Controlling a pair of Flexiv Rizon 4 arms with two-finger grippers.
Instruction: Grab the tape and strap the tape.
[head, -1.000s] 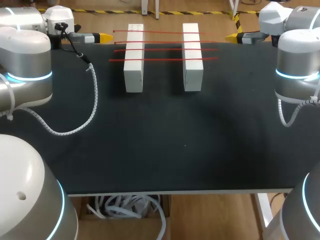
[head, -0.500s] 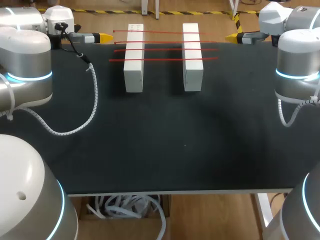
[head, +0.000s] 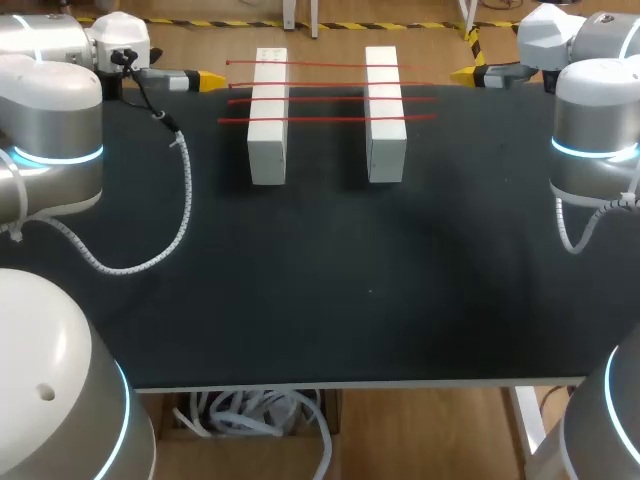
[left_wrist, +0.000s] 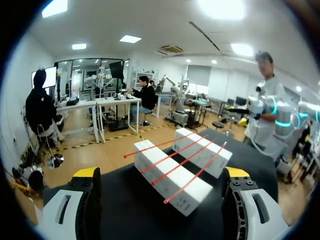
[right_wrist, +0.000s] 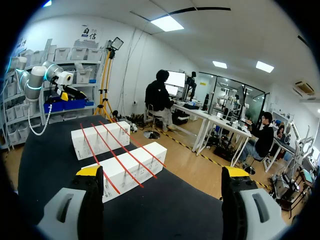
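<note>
L gripper (head: 205, 77) sits at the far-left edge of the black table (head: 320, 300), fingers spread wide, nothing held. R gripper (head: 466, 74) mirrors it at the far-right edge, likewise fully open and empty. Four red tape strips (head: 330, 99) lie across two white blocks (head: 268, 145), ends overhanging. I judge the blocks lift the strips so fingers can close on a free end from either side. Grab not yet begun.
</note>
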